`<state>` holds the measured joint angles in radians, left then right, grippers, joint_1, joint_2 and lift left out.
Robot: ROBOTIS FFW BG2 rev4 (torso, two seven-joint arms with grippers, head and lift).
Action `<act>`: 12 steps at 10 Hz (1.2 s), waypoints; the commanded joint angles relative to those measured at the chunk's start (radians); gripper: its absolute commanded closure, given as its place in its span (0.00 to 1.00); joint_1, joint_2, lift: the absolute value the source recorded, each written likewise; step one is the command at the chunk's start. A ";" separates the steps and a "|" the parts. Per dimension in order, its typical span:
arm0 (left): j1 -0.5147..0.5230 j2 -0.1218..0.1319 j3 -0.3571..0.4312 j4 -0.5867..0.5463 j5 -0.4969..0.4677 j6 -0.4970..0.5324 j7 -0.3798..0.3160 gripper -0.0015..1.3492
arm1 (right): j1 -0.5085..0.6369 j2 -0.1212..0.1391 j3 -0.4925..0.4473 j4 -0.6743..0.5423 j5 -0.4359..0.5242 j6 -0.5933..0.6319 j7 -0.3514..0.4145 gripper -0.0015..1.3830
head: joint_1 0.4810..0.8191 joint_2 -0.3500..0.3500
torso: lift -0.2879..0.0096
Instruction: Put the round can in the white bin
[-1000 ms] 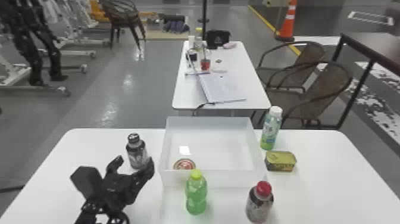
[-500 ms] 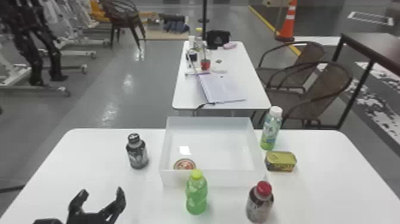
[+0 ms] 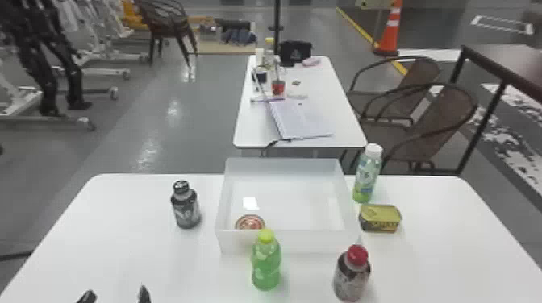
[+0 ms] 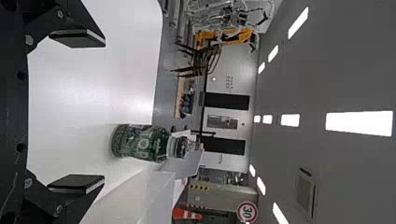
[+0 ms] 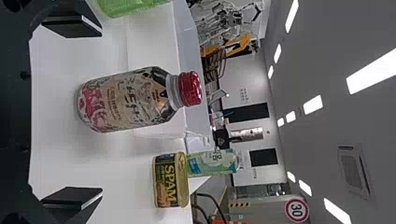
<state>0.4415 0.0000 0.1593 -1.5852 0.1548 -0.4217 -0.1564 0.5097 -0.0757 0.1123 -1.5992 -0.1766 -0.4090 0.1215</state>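
Observation:
My left gripper [image 3: 117,296] is at the bottom edge of the head view, left of the bin, its fingertips apart. The round can [image 3: 250,222] rests inside the white bin [image 3: 286,242], in its near left corner, partly behind the front wall. In the left wrist view the left gripper [image 4: 77,112] stands open with nothing between its fingers, and a dark bottle [image 4: 140,142] stands beyond it. In the right wrist view my right gripper [image 5: 72,114] is open too, a red-capped bottle [image 5: 126,99] in front of it and untouched.
A green bottle [image 3: 266,264] stands before the bin's front wall, the red-capped bottle [image 3: 352,276] to its right. Right of the bin are a rectangular can [image 3: 380,218] and a white-capped bottle [image 3: 367,175]. The dark bottle [image 3: 186,207] is left of the bin.
My left gripper has drawn back from near the dark bottle toward the bottom edge of the head view. The round can and the bottles have stayed put.

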 commanded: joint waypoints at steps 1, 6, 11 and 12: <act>0.013 -0.003 0.002 0.001 -0.003 -0.011 0.000 0.19 | 0.019 -0.006 0.000 -0.015 0.005 -0.001 0.000 0.07 | 0.20 0.50 | 0.63; 0.029 -0.003 0.006 0.001 0.002 -0.017 0.000 0.19 | 0.043 -0.009 -0.002 -0.036 0.008 -0.001 -0.017 0.07 | 0.20 0.50 | 0.63; 0.029 -0.003 0.003 0.001 0.002 -0.023 0.000 0.19 | 0.041 -0.006 -0.002 -0.033 0.008 -0.001 -0.019 0.07 | 0.20 0.50 | 0.63; 0.028 -0.003 0.002 0.001 0.003 -0.022 0.000 0.19 | 0.041 -0.006 0.000 -0.031 0.008 -0.001 -0.017 0.07 | 0.20 0.50 | 0.63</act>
